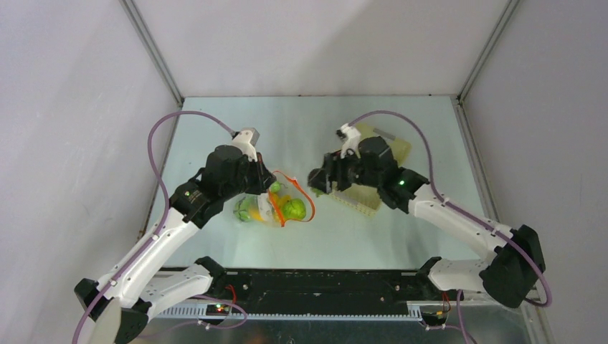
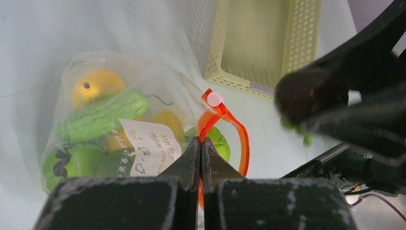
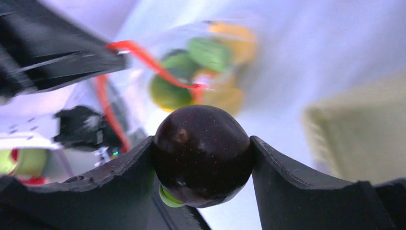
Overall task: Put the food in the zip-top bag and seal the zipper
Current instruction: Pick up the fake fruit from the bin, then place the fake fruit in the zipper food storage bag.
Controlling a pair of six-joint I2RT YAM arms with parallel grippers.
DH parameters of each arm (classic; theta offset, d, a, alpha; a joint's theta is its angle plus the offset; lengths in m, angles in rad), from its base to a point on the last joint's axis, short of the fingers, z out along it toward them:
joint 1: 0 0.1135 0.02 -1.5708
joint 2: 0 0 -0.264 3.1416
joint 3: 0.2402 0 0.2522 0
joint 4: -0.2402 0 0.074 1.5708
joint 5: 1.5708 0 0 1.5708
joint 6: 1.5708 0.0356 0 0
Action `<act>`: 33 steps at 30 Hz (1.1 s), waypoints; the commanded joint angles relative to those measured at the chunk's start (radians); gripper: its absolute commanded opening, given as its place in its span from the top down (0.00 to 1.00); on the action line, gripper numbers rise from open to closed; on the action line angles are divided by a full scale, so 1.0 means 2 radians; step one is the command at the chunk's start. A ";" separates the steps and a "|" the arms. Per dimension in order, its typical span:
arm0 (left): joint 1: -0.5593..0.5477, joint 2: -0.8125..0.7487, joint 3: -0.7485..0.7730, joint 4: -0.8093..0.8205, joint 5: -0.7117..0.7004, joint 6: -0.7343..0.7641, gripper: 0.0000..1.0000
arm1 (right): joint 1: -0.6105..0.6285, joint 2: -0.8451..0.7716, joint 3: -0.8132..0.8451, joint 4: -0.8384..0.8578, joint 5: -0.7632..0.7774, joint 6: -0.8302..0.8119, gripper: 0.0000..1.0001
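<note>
Your left hand (image 2: 201, 141) has its two fingers pressed flat together, and the orange strip of the zipper (image 2: 222, 113) runs down into the seam between them, so you are pinching the zipper at the near lip of the mouth. Past that pinch the strip bows out in an open loop with a small white slider (image 2: 215, 99) at its far end, so the mouth stands open.

The zip-top bag (image 2: 95, 72) lies on the bench (image 1: 401, 229) in front of your left hand, with its closed end to the left and its mouth to the right. Most of the food is in it: a ridged green piece (image 2: 103, 117), a yellow-orange round one (image 2: 98, 84) above it, more green pieces low on the left and one round green piece (image 2: 218, 139) right at the mouth. A white printed label (image 2: 148, 146) covers part of them.

To the right of the mouth, near it but not touching, your right hand (image 1: 316, 179) is closed on the dark purple fruit (image 3: 203, 153). Both fingers cup its sides and a small green stub shows beneath it. In the top view that hand sits over the near left edge of the pale yellow basket (image 2: 216, 43), which stands on the bench to the right of the bag.
</note>
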State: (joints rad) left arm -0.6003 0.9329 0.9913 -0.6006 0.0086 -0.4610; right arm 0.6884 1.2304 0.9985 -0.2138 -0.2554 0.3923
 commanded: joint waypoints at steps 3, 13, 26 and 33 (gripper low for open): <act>-0.002 -0.006 0.008 0.018 0.012 0.007 1.00 | 0.082 0.048 0.015 0.166 -0.060 0.039 0.55; -0.002 -0.009 0.007 0.019 0.012 0.008 1.00 | 0.125 0.125 0.058 0.150 0.045 0.047 0.55; -0.002 -0.013 0.007 0.018 0.009 0.009 1.00 | 0.167 0.167 0.113 0.089 0.122 0.015 0.09; -0.002 -0.013 0.007 0.019 0.008 0.007 1.00 | 0.184 0.137 0.119 0.056 0.166 -0.009 0.01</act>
State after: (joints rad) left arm -0.5999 0.9279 0.9913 -0.6006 0.0109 -0.4606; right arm 1.0401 1.5612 1.1900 -0.0635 0.0021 0.4171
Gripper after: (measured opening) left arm 0.005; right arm 0.992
